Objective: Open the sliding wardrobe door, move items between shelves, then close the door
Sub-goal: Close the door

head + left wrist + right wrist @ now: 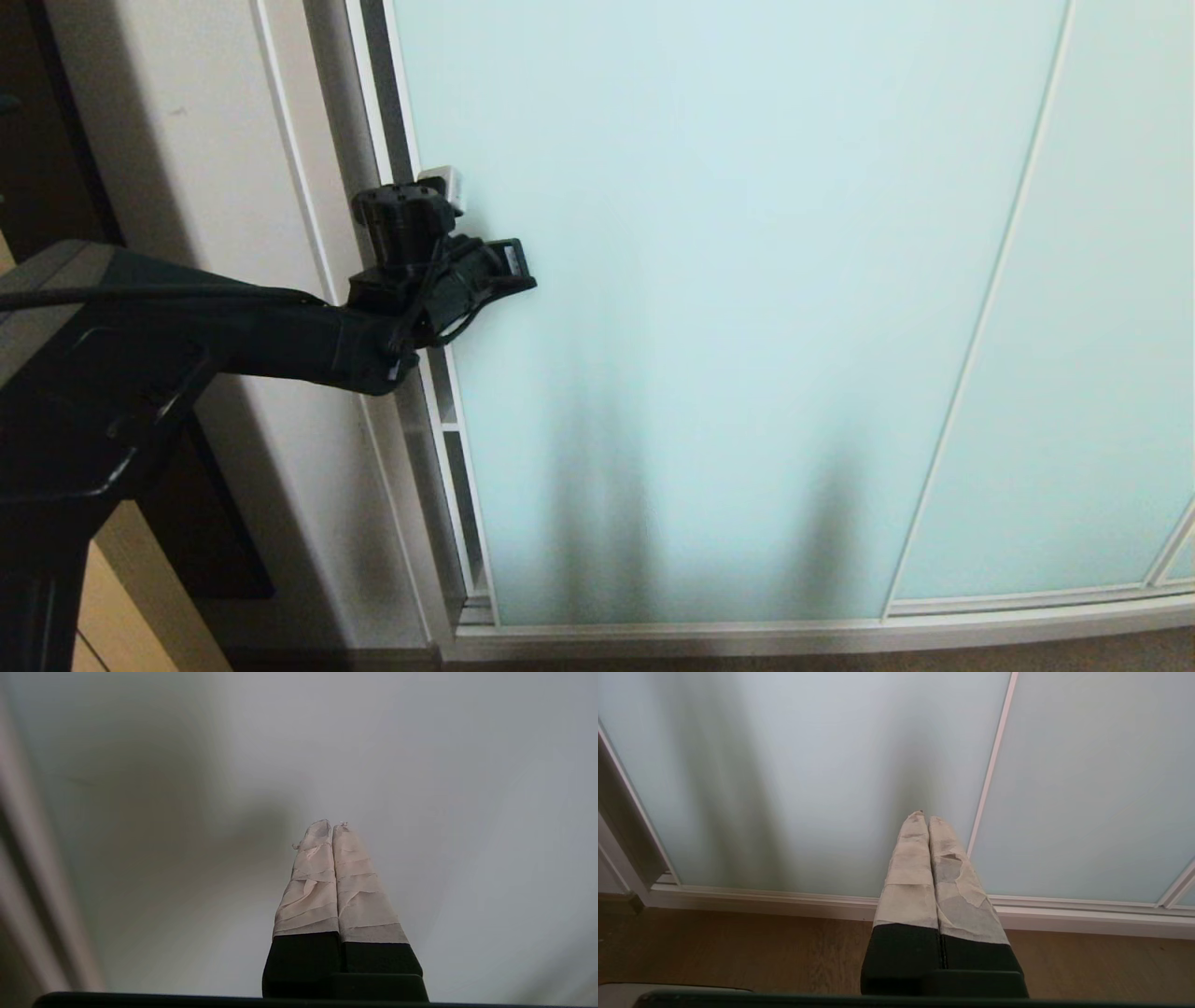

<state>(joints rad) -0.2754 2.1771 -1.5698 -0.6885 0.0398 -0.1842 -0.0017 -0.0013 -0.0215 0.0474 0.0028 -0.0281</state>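
Observation:
The sliding wardrobe door [728, 280] is a frosted aqua glass panel that fills most of the head view and covers the opening. My left gripper [446, 187] is raised at the door's left edge, taped tips toward the glass near the thin frame. In the left wrist view the left gripper [332, 826] is shut and empty, close before the frosted door [444, 765]. My right gripper [924, 816] hangs low, shut and empty, pointing at the bottom of the door [808, 765]. It is outside the head view. The items and the shelves are hidden behind the door.
An off-white side post [233, 187] stands left of the door, with a dark piece of furniture [56, 140] beyond it. A second glass panel [1102, 327] lies to the right. The bottom track [747, 635] meets a brown wooden floor [714, 952].

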